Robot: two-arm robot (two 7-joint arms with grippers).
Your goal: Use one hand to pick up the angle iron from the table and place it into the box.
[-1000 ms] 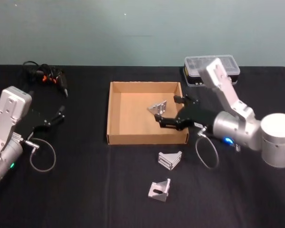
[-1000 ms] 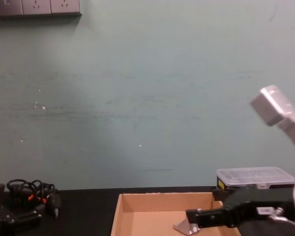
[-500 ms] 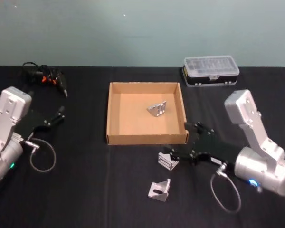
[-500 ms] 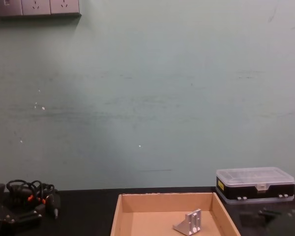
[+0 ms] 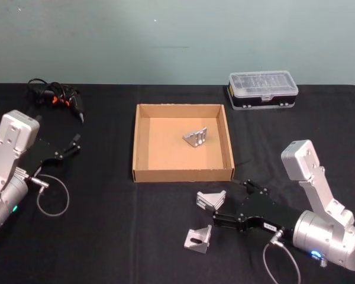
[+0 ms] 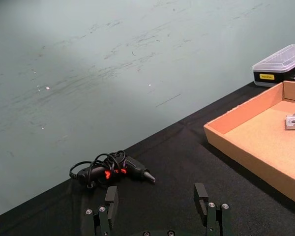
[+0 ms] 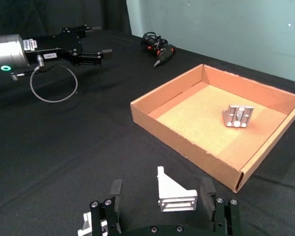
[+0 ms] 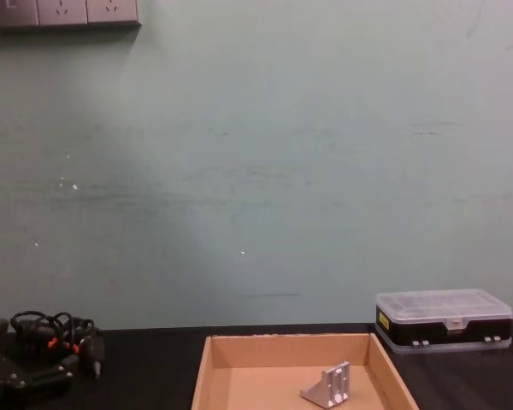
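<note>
The tan cardboard box (image 5: 183, 174) (image 7: 182, 142) (image 8: 291, 350) sits mid-table with one silver angle iron (image 5: 196, 137) (image 7: 238, 116) (image 8: 328, 385) lying inside. Two more lie on the black table (image 5: 106, 236) in front of the box: an angle iron (image 5: 210, 200) (image 7: 174, 194) nearer the box, and another angle iron (image 5: 199, 239) (image 7: 87, 224) closer to me. My right gripper (image 5: 228, 202) (image 7: 162, 191) is low over the table and open, its fingers on either side of the nearer-box piece, not closed on it. My left gripper (image 5: 71, 145) (image 6: 156, 199) rests open at the far left.
A black plastic case with a clear lid (image 5: 262, 89) (image 8: 443, 320) stands at the back right. A bundle of black cable with an orange-marked tool (image 5: 56, 97) (image 6: 113, 169) lies at the back left. A wire loop (image 5: 53, 195) hangs from the left arm.
My right arm has drawn back out of the box, leaving an angle iron inside, and come down to the table with its fingers around another piece. The left arm stays still.
</note>
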